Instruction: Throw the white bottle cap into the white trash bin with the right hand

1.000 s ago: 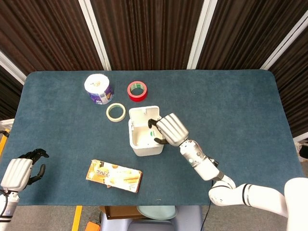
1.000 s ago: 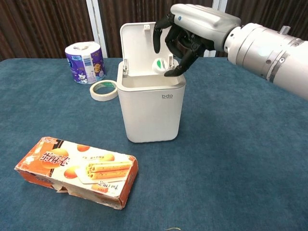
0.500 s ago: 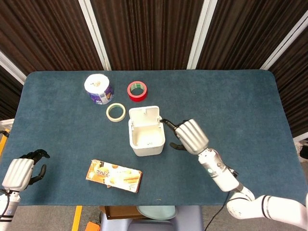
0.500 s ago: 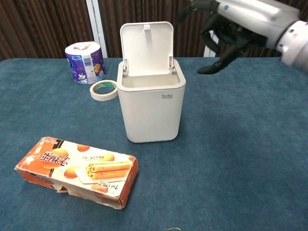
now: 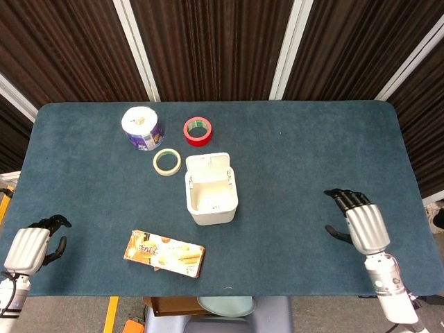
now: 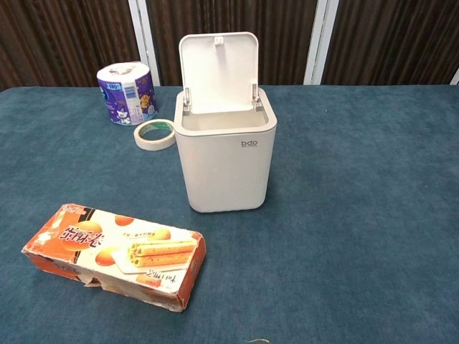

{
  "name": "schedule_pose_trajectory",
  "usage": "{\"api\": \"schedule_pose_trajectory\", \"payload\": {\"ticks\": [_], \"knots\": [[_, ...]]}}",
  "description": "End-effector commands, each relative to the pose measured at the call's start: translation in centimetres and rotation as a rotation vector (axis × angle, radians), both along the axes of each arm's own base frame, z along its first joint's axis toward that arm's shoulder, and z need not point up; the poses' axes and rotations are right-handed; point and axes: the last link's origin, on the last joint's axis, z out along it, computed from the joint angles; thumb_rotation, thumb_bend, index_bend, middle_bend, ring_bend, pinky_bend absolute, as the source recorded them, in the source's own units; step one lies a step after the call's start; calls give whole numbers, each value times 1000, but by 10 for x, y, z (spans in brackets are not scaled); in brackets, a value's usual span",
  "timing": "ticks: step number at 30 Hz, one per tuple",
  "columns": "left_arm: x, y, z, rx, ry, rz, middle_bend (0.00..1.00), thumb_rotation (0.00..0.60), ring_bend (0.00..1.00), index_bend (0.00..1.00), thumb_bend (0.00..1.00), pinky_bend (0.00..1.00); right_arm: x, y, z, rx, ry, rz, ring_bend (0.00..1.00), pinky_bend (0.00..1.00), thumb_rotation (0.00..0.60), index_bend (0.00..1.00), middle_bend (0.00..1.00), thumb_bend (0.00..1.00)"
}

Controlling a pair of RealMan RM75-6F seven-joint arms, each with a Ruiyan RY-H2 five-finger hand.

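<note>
Orange and cream, the biscuit box lies flat nearest the robot on the blue-green table cover, its printed face up and one end torn. At the near edge of the table in the head view, the left hand sits off the left corner with its dark fingers curled in and nothing in them. The right hand hangs over the right side of the table, well apart from everything else, empty, its fingers pointing away from the robot and a little apart. Neither hand shows in the chest view.

Beyond the box stands the white trash bin, upright near the middle of the table, its hinged lid tipped up and back. From above, a small pale speck shows on the bin's floor, but it is too small to tell whether that is the white bottle cap; the cap cannot be picked out anywhere else.

Just beyond the bin on its left lies a roll of beige masking tape, flat on the cloth. Farther back stand a toilet paper roll in purple wrap and a red tape roll.
</note>
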Motion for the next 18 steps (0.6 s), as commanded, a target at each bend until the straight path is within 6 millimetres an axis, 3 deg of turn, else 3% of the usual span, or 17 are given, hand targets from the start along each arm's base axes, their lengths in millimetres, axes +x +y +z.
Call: {"api": "schedule_pose_trajectory", "payload": {"ticks": [1,5,9,18], "knots": [[0,1,0,3,0,0,313,600,378,387,531,495,-33,8,7,-5,-62,-75,207,350,600,318,274,91],[0,1,0,5,-1,1,313,600,378,387,531,495,-37,6,7,-5,-71,-87,131,289,600,248,202,91],[0,0,0,6,-1,-4,312,600,378,387,531,495,-48,4,1,2,53,-140,57,207,600,136,139,91],[1,0,-2,-2,5,-11,312,600,378,387,531,494,-46,4,2,10,54,-163,55,205,600,115,134,91]]}}
